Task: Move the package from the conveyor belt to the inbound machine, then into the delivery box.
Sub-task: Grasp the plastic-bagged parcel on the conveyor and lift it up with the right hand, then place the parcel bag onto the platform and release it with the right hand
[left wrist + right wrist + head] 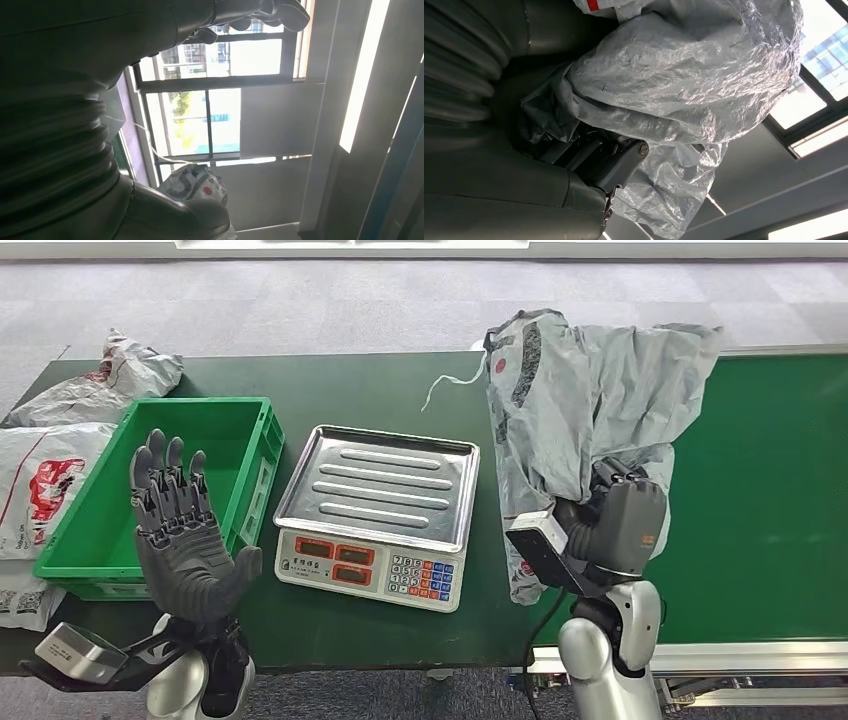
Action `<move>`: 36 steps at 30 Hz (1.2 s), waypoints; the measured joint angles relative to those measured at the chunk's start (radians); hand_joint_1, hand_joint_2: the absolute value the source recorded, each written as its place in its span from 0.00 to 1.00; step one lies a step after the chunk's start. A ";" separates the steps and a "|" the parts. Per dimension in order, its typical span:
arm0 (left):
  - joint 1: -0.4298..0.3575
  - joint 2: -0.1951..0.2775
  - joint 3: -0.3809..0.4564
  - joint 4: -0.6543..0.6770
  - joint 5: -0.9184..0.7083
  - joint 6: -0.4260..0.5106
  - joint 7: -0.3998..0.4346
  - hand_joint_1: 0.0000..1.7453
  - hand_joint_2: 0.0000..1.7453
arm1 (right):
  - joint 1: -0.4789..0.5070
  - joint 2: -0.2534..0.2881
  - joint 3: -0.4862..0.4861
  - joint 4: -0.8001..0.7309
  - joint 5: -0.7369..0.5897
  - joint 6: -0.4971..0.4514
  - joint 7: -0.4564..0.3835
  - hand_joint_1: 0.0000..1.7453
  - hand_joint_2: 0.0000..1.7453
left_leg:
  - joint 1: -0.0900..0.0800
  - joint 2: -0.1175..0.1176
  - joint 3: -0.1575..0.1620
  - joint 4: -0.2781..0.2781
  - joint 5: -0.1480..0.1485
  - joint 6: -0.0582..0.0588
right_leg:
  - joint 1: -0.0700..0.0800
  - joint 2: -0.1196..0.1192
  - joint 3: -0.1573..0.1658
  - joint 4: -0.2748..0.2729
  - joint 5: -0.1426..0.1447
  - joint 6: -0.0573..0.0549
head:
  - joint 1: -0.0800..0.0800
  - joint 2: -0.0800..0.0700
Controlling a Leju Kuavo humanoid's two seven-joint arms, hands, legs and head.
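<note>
Crumpled grey mailer bags lie beside the table's far-left edge, over grey carpet.

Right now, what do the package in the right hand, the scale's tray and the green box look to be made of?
Package, gripped by the right hand: thin grey plastic film, judging by its crinkles and sheen.
Scale tray: ribbed metal, probably stainless steel; brushed, reflective surface.
Green box: rigid moulded plastic, likely, with a ribbed rim and matte finish.

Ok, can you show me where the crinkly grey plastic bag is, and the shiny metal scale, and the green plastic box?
Crinkly grey plastic package (590, 390): head view, on its upper bulging middle.
Shiny metal scale with red displays (380, 485): head view, on the ribbed steel tray.
Green plastic box (255, 455): head view, on its right rim.
</note>
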 joint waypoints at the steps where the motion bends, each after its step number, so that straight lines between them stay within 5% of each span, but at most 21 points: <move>1: -0.003 0.000 0.000 0.004 0.000 -0.001 0.000 0.00 1.00 | 0.004 0.002 0.001 -0.012 0.008 -0.018 0.002 1.00 1.00 | 0.000 0.000 0.000 0.000 0.000 0.000 | 0.000 0.000 0.000 0.000 0.000 0.000 | 0.000 0.000; 7: -0.032 -0.002 -0.012 0.043 0.003 -0.001 -0.001 0.00 1.00 | -0.023 0.020 0.039 -0.019 -0.044 -0.074 -0.041 1.00 1.00 | 0.000 0.000 0.000 0.000 0.000 0.000 | 0.001 0.001 0.000 0.000 0.000 0.000 | 0.000 0.000; 10: -0.047 -0.005 -0.014 0.064 0.017 -0.005 -0.005 0.00 1.00 | -0.075 0.025 0.088 0.021 -0.105 -0.002 -0.099 1.00 1.00 | 0.001 0.001 0.000 0.000 0.001 -0.001 | 0.001 0.001 0.000 0.001 0.001 -0.001 | 0.000 0.000; 13: -0.084 -0.015 -0.014 0.093 0.054 -0.012 -0.009 0.00 1.00 | -0.215 0.049 0.171 0.165 -0.170 0.098 -0.147 1.00 1.00 | 0.001 0.005 0.000 0.000 0.003 -0.002 | 0.001 0.006 -0.002 0.001 0.004 -0.002 | 0.000 0.000; 18: -0.121 -0.023 -0.014 0.114 0.083 0.006 -0.011 0.00 1.00 | -0.472 0.119 0.270 0.496 -0.293 0.083 -0.154 1.00 1.00 | 0.002 0.003 -0.001 0.000 0.006 -0.003 | 0.002 0.005 -0.002 0.001 0.006 -0.003 | 0.000 0.000; 26: -0.119 -0.023 -0.012 0.110 0.070 0.023 -0.012 0.00 1.00 | -0.598 0.155 0.378 0.719 -0.392 0.044 -0.152 1.00 1.00 | 0.002 0.001 -0.002 0.000 0.006 -0.004 | 0.002 0.004 -0.003 0.001 0.006 -0.003 | 0.000 0.000; 27: -0.119 -0.023 -0.012 0.109 0.070 0.025 -0.012 0.00 1.00 | -0.603 0.157 0.387 0.732 -0.397 0.043 -0.151 0.82 1.00 | 0.002 0.001 -0.002 0.000 0.006 -0.004 | 0.002 0.004 -0.003 0.001 0.006 -0.003 | 0.000 0.000; 30: -0.117 -0.023 -0.011 0.107 0.068 0.030 -0.012 0.00 1.00 | -0.616 0.160 0.408 0.761 -0.398 0.025 -0.147 0.07 1.00 | 0.002 0.001 -0.003 0.000 0.006 -0.003 | 0.002 0.004 -0.003 0.001 0.006 -0.003 | 0.000 0.000; 31: -0.116 -0.023 -0.011 0.106 0.066 0.031 -0.012 0.00 1.00 | -0.621 0.161 0.415 0.771 -0.394 0.008 -0.140 0.00 1.00 | 0.002 0.001 -0.003 0.000 0.006 -0.003 | 0.002 0.004 -0.003 0.001 0.006 -0.003 | 0.000 0.000; 35: -0.108 -0.023 -0.011 0.100 0.048 0.037 -0.012 0.00 1.00 | -0.634 0.161 0.445 0.815 -0.371 -0.065 -0.103 0.00 0.00 | 0.002 0.001 -0.002 0.000 0.006 -0.004 | 0.002 0.004 -0.003 0.001 0.006 -0.003 | 0.000 0.000; 36: -0.106 -0.023 -0.011 0.099 0.046 0.038 -0.012 0.00 1.00 | -0.635 0.161 0.449 0.826 -0.369 -0.071 -0.099 0.00 0.00 | 0.002 0.001 -0.002 0.000 0.006 -0.004 | 0.002 0.004 -0.003 0.001 0.006 -0.003 | 0.000 0.000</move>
